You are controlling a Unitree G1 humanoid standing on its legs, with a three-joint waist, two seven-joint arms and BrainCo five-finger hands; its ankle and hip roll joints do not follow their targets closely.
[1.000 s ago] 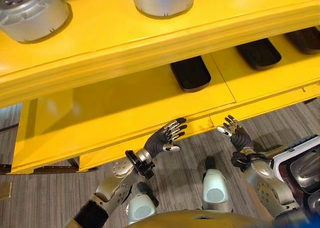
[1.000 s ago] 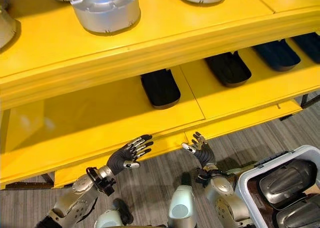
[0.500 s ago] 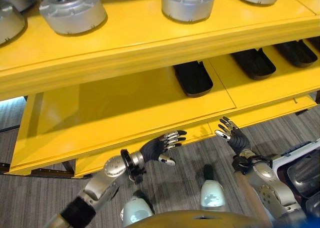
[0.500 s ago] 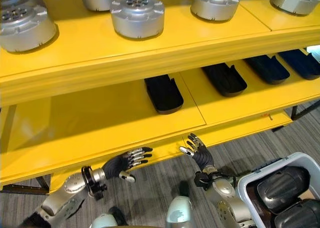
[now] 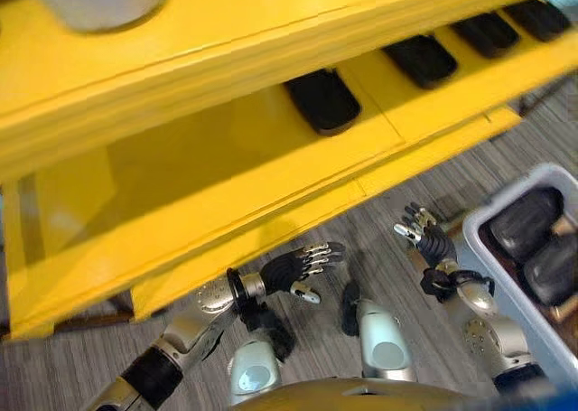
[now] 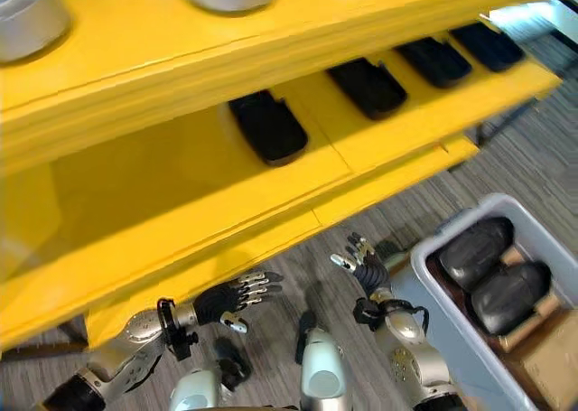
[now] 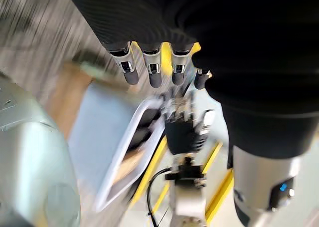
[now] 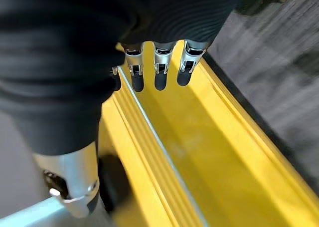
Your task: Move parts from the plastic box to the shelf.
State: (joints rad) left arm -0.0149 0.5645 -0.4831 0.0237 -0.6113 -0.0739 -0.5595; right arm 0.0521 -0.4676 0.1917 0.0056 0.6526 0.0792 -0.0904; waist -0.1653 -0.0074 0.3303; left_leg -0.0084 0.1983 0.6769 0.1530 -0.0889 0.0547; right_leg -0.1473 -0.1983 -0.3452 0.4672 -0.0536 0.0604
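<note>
Looking down through the left eye view, the plastic box point(image 5: 485, 239) stands on the floor on the robot's right, with dark parts point(image 5: 526, 223) lying in it. The right hand point(image 5: 426, 239) hangs just beside the box's near wall, fingers spread and holding nothing. The left hand point(image 5: 298, 268) is well apart from the box, on the far side of the right hand, fingers straight and empty. The shelf point(image 5: 271, 194) lies beyond both hands, away from the box.

From the right eye view, two dark parts point(image 6: 492, 271) lie side by side in the box point(image 6: 424, 280), their long axes running across it. The right hand point(image 6: 366, 268) is plainly the nearer one, and I judge the next move is the robot's turn to face the box.

Along the left wrist view, straight fingers point(image 7: 152, 70) point toward the right hand point(image 7: 182, 132) and the box's pale rim point(image 7: 130, 147) beyond it.

Along the right wrist view, the right hand's fingers point(image 8: 159, 70) are relaxed and empty, aimed at the shelf's yellow edge point(image 8: 199, 152), away from the box.
</note>
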